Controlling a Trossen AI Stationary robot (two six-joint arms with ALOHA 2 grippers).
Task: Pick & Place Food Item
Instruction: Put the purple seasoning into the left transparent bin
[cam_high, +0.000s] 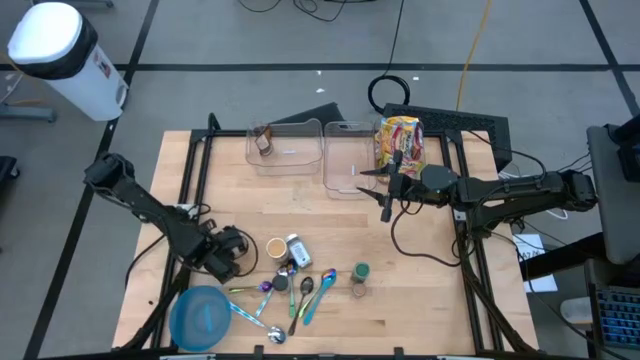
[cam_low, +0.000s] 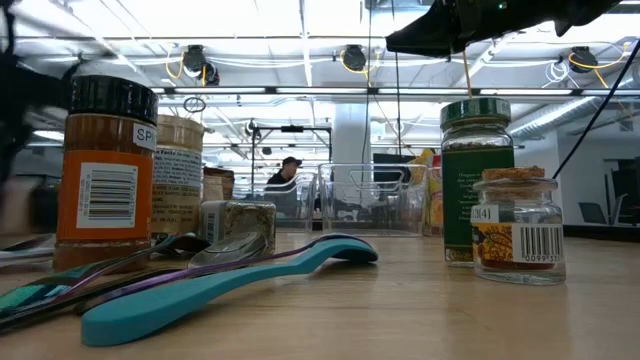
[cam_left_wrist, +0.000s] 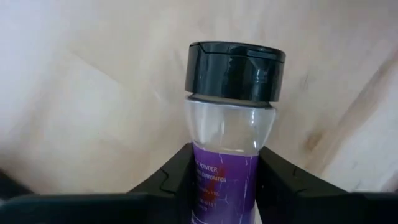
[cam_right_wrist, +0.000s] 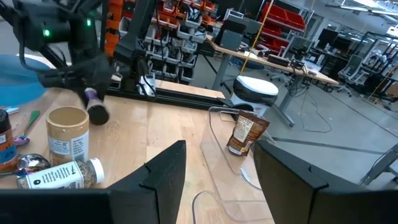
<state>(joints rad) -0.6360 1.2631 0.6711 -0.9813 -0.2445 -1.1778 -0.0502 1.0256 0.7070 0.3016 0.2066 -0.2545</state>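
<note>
A: While clamped at the purple label, held fast between the dark fingers (cam_left_wrist: 171, 180) of the left gripper (cam_left_wrist: 225, 168): a clear spice bottle with black cap and purple label (cam_left_wrist: 233, 118). Jaws narrowed to the bottle's width.

B: And the cap end?

A: Sticking out past the fingertips, over the pale wooden table (cam_left_wrist: 74, 93). Tilted cap-down as seen from the right wrist. Touching the wood or not: cannot tell.

B: Whereabouts on the table?

A: In the left half. Just beside a tan round jar with a white label (cam_high: 276, 247) and a clear shaker bottle lying on its side (cam_high: 298, 250). Near those, a round blue bowl (cam_high: 200, 318) and a fan of coloured plastic spoons (cam_high: 300, 295) in purple, green and teal. Farther right, a dark jar with a green lid (cam_high: 361, 271), upright, just beside a small glass jar with a brown top (cam_high: 357, 288).

B: Now the other side?

A: Partly open and holding nothing, the jaws of the right gripper (cam_right_wrist: 224, 186). Hovering above the table's right half, well apart from the spice bottle, near the corner of the second of two clear plastic bins (cam_high: 345, 165).

B: Anything in the bins?

A: A small brown pouch (cam_right_wrist: 245, 134) standing in the first one. Just beside the second, a crinkled yellow-and-red snack bag (cam_high: 400, 145), upright. Inside that bin or outside it: outside.

B: Beyond the table?

A: A person in a dark cap (cam_low: 288, 175), far back in the room, seen from table height.
</note>
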